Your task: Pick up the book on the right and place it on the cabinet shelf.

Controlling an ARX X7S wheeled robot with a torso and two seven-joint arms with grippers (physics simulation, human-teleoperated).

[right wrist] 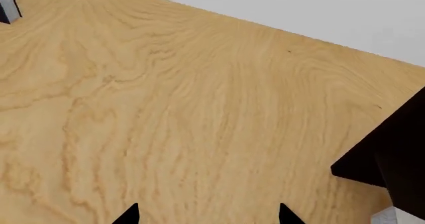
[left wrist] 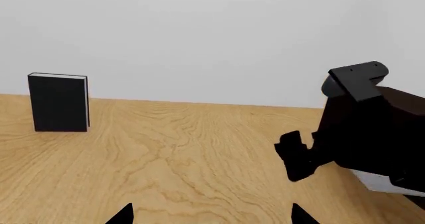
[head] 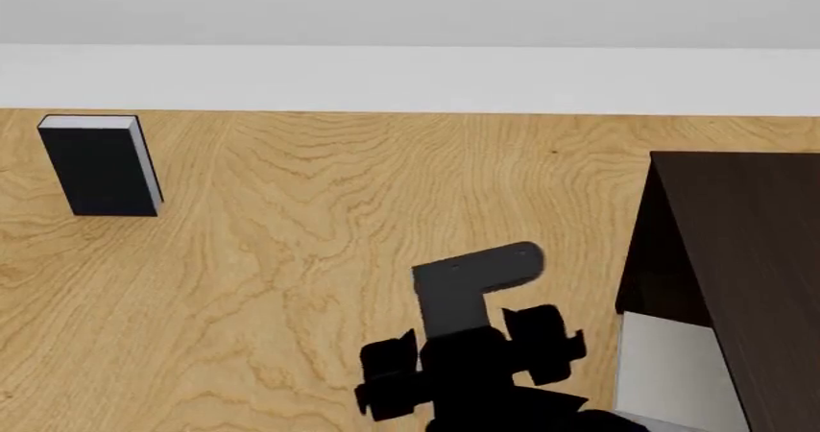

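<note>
A pale book (head: 673,370) stands inside the dark cabinet (head: 750,259).

The right arm reaches forward over the counter toward its right edge, seen in the head view as a black wrist block with a bracket on top. Its right claw (right wrist: 207,215) shows only two dark fingertips, set well apart, nothing between them. The left claw (left wrist: 211,215) likewise shows just two black tips, spread wide and empty, hovering above the counter's near edge, facing the far edge.
</note>
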